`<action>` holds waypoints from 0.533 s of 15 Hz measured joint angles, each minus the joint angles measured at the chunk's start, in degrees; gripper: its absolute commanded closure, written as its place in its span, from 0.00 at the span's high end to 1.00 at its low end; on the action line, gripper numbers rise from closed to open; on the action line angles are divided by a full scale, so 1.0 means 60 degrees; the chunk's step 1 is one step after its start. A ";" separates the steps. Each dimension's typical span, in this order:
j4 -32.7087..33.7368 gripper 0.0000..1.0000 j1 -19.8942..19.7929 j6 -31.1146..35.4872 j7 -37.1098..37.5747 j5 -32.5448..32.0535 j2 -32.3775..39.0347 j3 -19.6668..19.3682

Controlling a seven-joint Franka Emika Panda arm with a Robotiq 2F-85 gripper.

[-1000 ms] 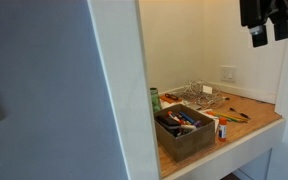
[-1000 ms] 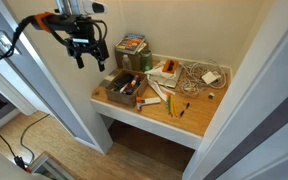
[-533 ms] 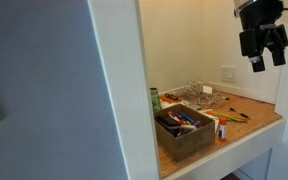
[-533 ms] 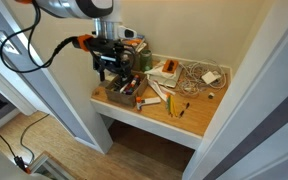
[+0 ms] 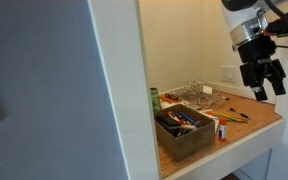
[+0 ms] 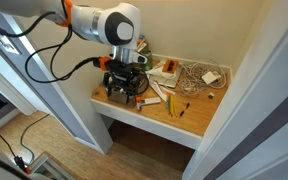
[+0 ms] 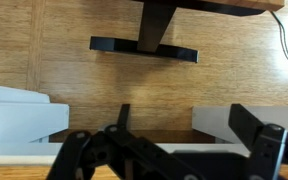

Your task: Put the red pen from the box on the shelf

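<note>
My pincer [image 5: 265, 89] hangs released in front of and higher than the box [image 5: 184, 137] of pens; a charger and tangled cable [image 6: 195, 73] crowd the bench [image 5: 258, 121] beside it.

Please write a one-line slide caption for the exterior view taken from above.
Open gripper of the Franka arm hangs by the dark brown box at one end of a cluttered wooden shelf.
</note>
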 measured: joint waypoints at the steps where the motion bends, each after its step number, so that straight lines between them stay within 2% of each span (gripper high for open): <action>1: -0.0004 1.00 0.0010 0.0157 -0.0086 0.0141 0.0212 0.0036; 8: 0.0025 1.00 0.0034 0.0356 -0.0168 0.0271 0.0538 0.0113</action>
